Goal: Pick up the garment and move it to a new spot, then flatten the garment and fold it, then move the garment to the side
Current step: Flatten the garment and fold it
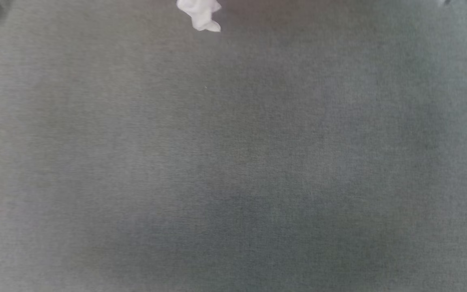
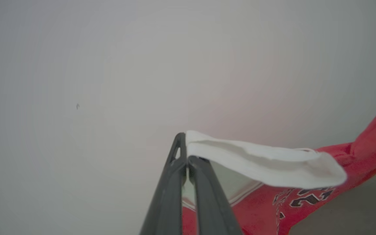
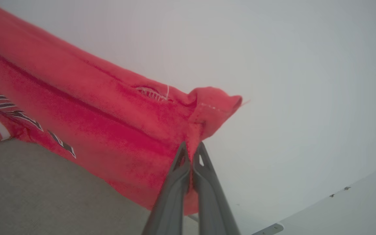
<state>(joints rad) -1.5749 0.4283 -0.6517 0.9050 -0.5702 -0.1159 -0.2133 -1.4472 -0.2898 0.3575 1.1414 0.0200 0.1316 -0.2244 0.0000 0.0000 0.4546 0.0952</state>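
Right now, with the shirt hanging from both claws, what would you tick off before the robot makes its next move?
1. Left gripper hold: shut on the garment's white sleeve. Ok.
2. Right gripper hold: shut on a red edge of it. Ok.
3. Garment stretched out: it sags, folded over, between the grippers. Not ok.
4. Garment off the grey surface: its lowest part is hidden. Cannot tell.
5. Grey surface smooth for laying down: ok.

We are looking down on a grey, woven-cloth counter. At the top of the head view a white bit of the garment is showing; we are not able to tell whether it is touching.
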